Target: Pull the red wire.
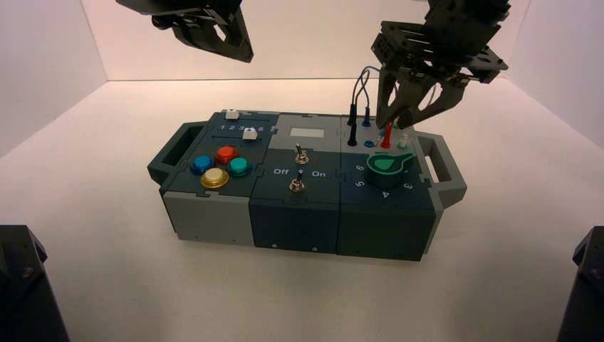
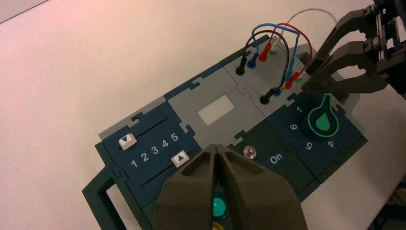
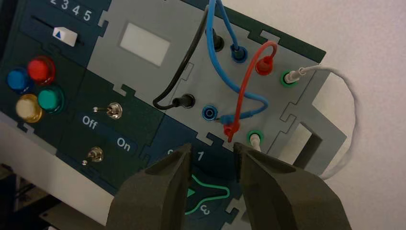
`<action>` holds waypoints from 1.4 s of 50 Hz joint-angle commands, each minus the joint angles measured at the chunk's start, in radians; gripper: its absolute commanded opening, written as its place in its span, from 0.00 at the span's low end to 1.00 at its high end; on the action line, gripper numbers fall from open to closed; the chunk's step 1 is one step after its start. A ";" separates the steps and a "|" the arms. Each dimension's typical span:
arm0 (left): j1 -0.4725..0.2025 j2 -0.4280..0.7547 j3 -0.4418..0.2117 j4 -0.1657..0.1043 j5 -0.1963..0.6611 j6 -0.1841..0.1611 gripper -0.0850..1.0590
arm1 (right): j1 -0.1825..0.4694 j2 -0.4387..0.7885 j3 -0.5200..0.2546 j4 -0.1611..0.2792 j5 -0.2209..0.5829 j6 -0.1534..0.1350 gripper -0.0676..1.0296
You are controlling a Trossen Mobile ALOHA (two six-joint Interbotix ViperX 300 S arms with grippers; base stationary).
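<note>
The box [image 1: 299, 206] sits on the table [image 1: 107, 285]. At its far right corner the red wire [image 3: 244, 91] loops between two sockets. The right gripper [image 1: 399, 117] hovers just above it, jaws parted, holding nothing. The left gripper [image 2: 218, 158] hangs beyond, jaws closed, empty.

The thin red looped wire with a bright red tapered plug at each end [image 3: 245, 81] arches over the box's grey socket panel. Both plugs sit in red sockets, the loop crossing the blue cable.

light: dim, pinkish, from above | shadows: soft beneath box [image 1: 299, 192] | near jaws blurred
</note>
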 commanded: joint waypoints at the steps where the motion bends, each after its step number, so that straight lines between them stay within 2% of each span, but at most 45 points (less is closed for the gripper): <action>1: -0.003 -0.009 -0.034 -0.002 -0.003 0.003 0.05 | 0.003 0.006 -0.034 0.003 -0.006 0.000 0.48; 34: -0.003 -0.014 -0.034 -0.002 -0.005 0.003 0.05 | 0.000 0.049 -0.044 0.003 -0.011 0.005 0.36; 56: -0.003 -0.026 -0.032 -0.002 -0.003 0.005 0.05 | -0.003 0.057 -0.051 -0.002 -0.009 0.006 0.36; 70: -0.003 -0.038 -0.031 -0.002 -0.003 0.005 0.05 | -0.046 0.057 -0.054 -0.012 0.005 0.006 0.36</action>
